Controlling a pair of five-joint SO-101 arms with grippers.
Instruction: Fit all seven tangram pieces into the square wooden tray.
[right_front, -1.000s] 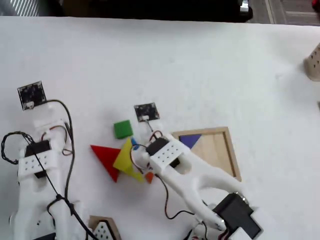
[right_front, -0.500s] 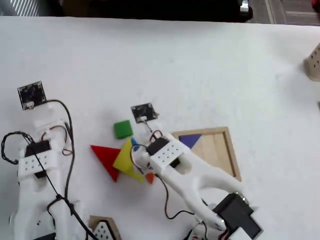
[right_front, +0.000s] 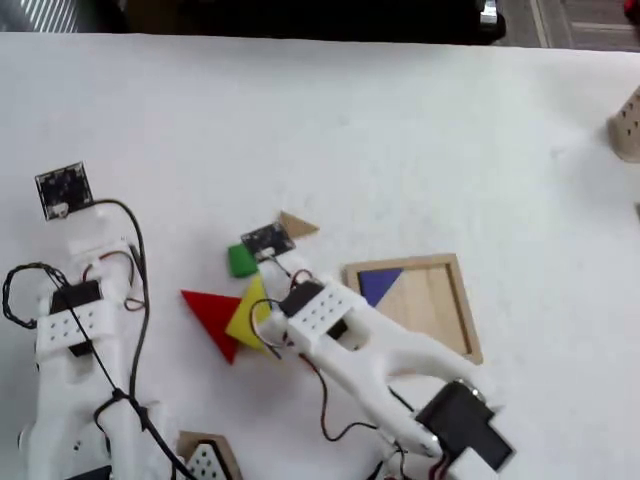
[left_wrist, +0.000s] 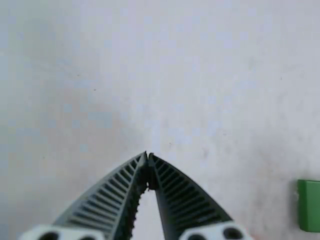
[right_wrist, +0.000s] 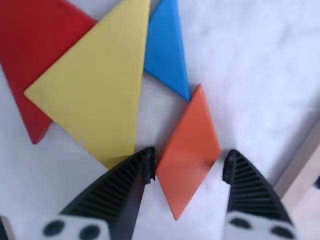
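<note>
My right gripper (right_wrist: 190, 157) is open and hangs low, one finger on each side of the orange parallelogram (right_wrist: 187, 150). Beside that piece lie the blue triangle (right_wrist: 167, 47), the big yellow triangle (right_wrist: 100, 95) and the red triangle (right_wrist: 35, 60); yellow overlaps red. In the high view the square wooden tray (right_front: 465, 310) holds a purple triangle (right_front: 378, 283) in its far left corner. The green square (right_front: 241, 262) and a tan wooden triangle (right_front: 297, 226) lie beyond the cluster. My left gripper (left_wrist: 148, 158) is shut over bare table, with the green square (left_wrist: 309, 205) off to one side.
The tray's wooden edge (right_wrist: 302, 160) lies close to the orange piece. A wooden block (right_front: 205, 448) sits by the left arm's base at the front. A perforated tan object (right_front: 627, 125) stands at the far right edge. The far half of the white table is bare.
The right arm has swung left toward the piece cluster. Its wrist board now partly covers the green square, the tan triangle has come into sight, and the arm hides the orange piece from above.
</note>
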